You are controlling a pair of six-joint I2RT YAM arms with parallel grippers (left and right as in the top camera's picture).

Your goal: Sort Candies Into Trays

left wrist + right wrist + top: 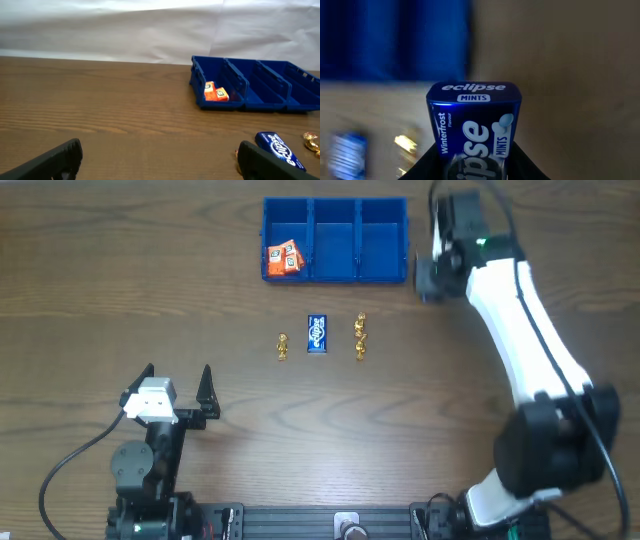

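With the right gripper (437, 278) pinching the mint tin (475, 127), I shift it toward nine o'clock over an empty compartment of the blue tray (383, 242), then release low

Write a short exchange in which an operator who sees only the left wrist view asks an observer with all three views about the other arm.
Operator: I can see the blue tray with orange candies in its end compartment. Where is the other arm working?
Observer: In the top view the right pincer appears just off the tray's right end, the end away from the orange candies.
Operator: Is it carrying anything?
Observer: Yes. Its own wrist view shows it shut on a blue mint tin, held upright with the lid end up.
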